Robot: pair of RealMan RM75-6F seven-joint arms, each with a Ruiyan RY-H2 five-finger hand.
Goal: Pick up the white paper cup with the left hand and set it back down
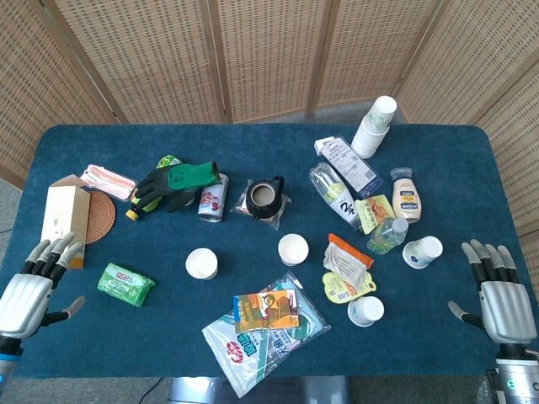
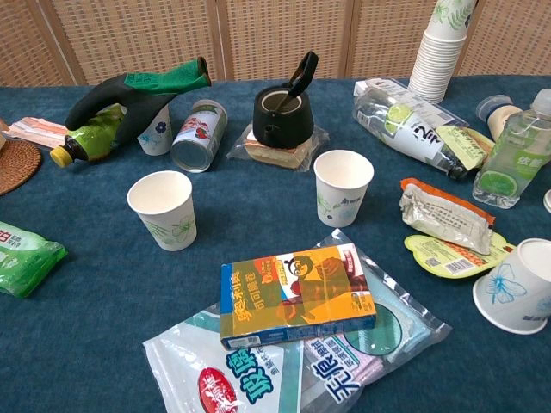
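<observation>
Standing upright on tabletop (image 1: 253, 328), white paper cup (image 1: 201, 263) well apart from left hand (image 1: 29, 290); both hands' fingers (image 1: 50, 252) spread, empty. Right hand (image 1: 498, 290) at right edge. Labels unreadable.

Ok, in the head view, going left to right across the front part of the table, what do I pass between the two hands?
left hand → green packet → left upright paper cup → orange box → middle upright paper cup → cup near the front edge → tipped cup → right hand
</observation>
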